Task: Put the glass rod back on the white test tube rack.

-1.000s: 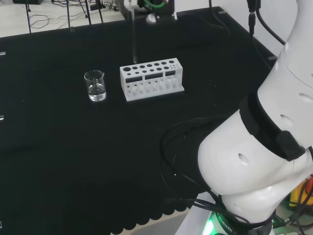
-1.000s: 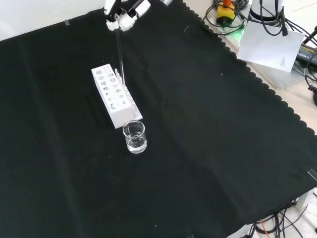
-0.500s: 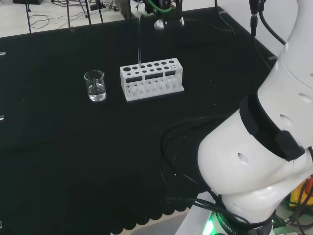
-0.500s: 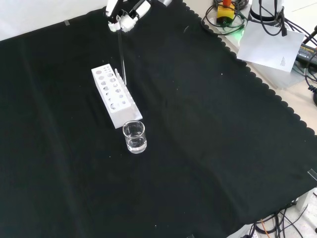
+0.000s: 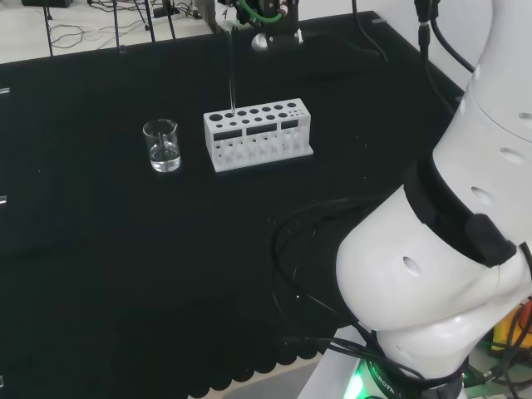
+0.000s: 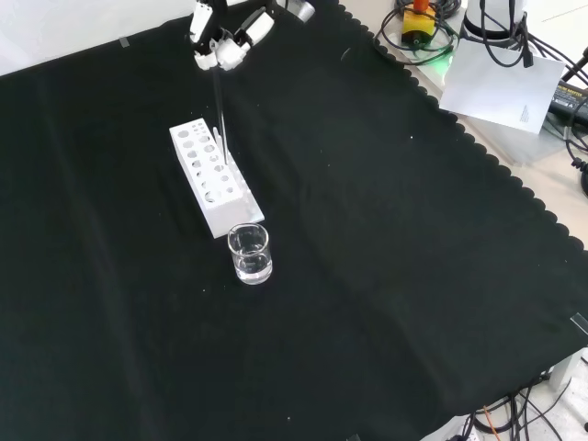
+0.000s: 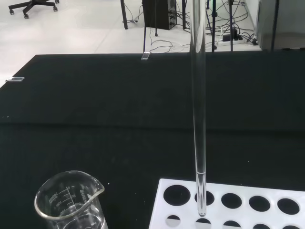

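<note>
The glass rod (image 5: 232,71) hangs upright, pinched at its top by the hand (image 5: 224,17) at the far edge of the head view. In the front view the hand (image 6: 220,46) is above the white test tube rack (image 6: 213,179), and the rod (image 6: 220,115) reaches down to the rack's top. In the wrist view the rod (image 7: 198,105) ends right at the holes of the rack (image 7: 238,212), near the end that faces the beaker. Whether its tip is inside a hole I cannot tell. The rack (image 5: 258,133) stands mid-cloth.
A small glass beaker (image 5: 162,146) with some clear liquid stands just left of the rack in the head view; it shows below the rack as the beaker (image 6: 249,254) in the front view. The arm's white links (image 5: 449,249) are at the right of the head view.
The hand with the rod has shifted a little sideways over the rack, first towards the rack's middle, then back towards the beaker end. Rack and beaker have not moved.
</note>
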`<state>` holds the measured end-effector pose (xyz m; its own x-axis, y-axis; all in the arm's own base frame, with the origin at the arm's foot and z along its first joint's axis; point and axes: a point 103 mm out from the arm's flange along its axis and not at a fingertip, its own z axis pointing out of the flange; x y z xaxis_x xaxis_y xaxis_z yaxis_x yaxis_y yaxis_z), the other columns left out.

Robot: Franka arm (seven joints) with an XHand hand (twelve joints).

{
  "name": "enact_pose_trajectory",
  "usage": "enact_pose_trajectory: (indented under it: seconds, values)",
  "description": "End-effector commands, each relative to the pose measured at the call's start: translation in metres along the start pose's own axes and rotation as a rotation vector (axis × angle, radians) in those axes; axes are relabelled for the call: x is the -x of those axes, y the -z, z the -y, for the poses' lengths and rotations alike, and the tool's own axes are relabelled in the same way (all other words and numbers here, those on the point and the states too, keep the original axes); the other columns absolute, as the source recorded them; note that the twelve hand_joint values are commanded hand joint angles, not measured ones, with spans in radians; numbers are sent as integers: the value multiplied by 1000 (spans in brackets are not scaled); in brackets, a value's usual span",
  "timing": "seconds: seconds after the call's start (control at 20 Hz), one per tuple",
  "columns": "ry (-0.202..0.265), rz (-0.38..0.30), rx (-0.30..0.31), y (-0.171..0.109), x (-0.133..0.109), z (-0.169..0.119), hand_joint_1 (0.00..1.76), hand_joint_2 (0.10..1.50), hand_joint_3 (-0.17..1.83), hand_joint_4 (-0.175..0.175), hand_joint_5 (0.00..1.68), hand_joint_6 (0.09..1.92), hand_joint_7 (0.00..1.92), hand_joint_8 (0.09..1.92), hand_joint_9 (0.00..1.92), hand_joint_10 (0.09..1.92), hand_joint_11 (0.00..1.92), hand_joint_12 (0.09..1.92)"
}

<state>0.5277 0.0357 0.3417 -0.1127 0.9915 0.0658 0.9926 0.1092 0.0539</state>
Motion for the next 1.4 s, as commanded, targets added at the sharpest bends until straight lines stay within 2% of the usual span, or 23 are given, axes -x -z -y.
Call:
enact_pose_trajectory:
  seconds: [0.05, 0.55, 1.4]
  values:
    - [8, -15, -25, -8, 7, -8, 1281, 1119, -2, -175, 933, 797, 1041, 1229, 1492, 1052, 1586, 774]
    - [0, -17, -24, -24, 8, -14, 1281, 1118, -2, -175, 934, 795, 1041, 1229, 1492, 1051, 1586, 773]
    - [-28, -32, -87, -59, 9, -12, 1281, 1117, -1, -175, 935, 793, 1042, 1228, 1493, 1049, 1586, 773]
